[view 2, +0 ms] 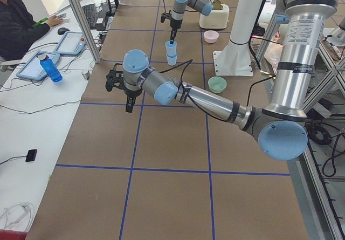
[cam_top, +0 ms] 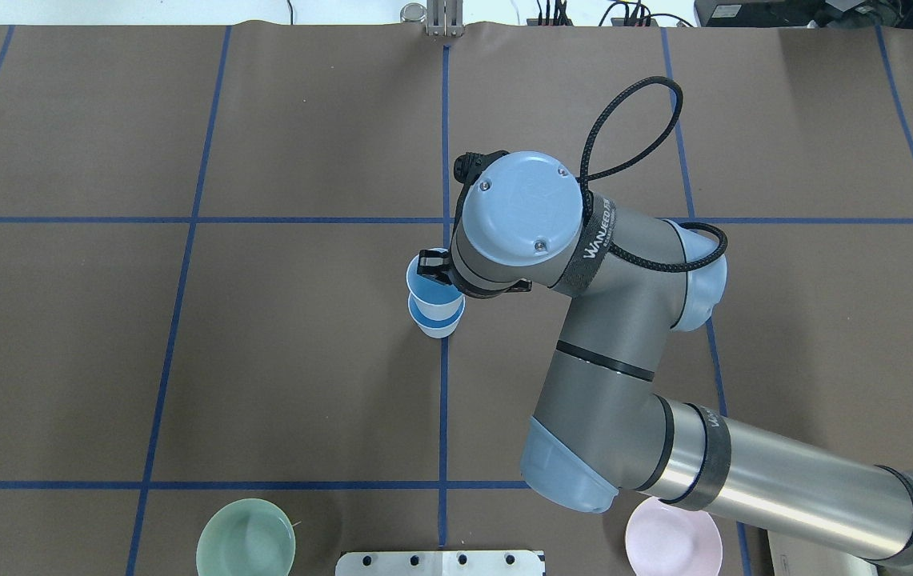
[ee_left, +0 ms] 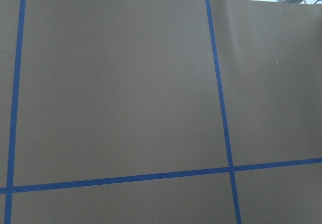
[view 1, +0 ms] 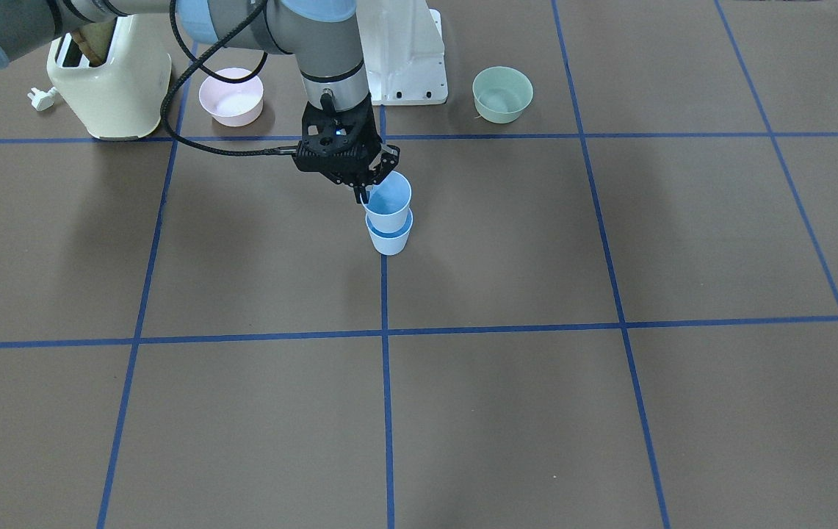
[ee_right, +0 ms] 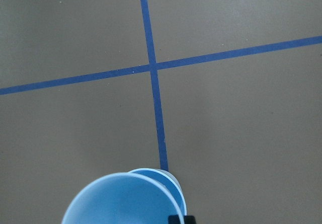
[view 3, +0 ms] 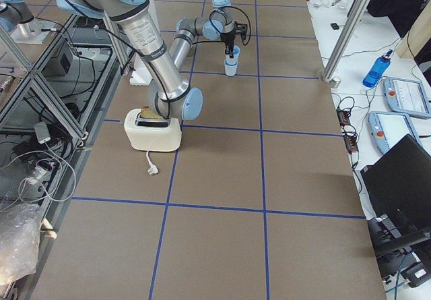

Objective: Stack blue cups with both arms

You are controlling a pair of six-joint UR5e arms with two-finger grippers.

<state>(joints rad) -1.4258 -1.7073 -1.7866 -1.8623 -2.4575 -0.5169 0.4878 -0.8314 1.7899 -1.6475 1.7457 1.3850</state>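
The stacking is in its last stage. Out near the middle of the surface [view 1: 536,411], on a blue tape line [view 1: 385,294], the lower blue cup [view 1: 390,236] stands upright. The upper blue cup [view 1: 389,200] sits partway down inside it. The right end effector [view 1: 366,192] pinches the upper cup's rim on its left side in the front view, narrowed onto the wall with one finger inside and one outside. Much of the upper cup stands proud of the lower rim, and from the right wrist camera the two rims look a little off-centre. I'd judge the cup is not fully seated.

The next move looks like a short, straight push down, then letting go of the rim and lifting clear without dragging the pair over.

The left end effector [view 2: 127,102] hangs above bare surface well off to one side, holding nothing that I can see. I cannot tell how wide it is set.

How deep the cups nest is hard to say. From overhead the right arm's wrist covers most of the grip, and the wrist camera cuts the cups off at its bottom edge. The pink bowl [view 1: 231,96], green bowl [view 1: 502,94] and toaster [view 1: 110,81] sit along the robot's side, well apart from the cups.
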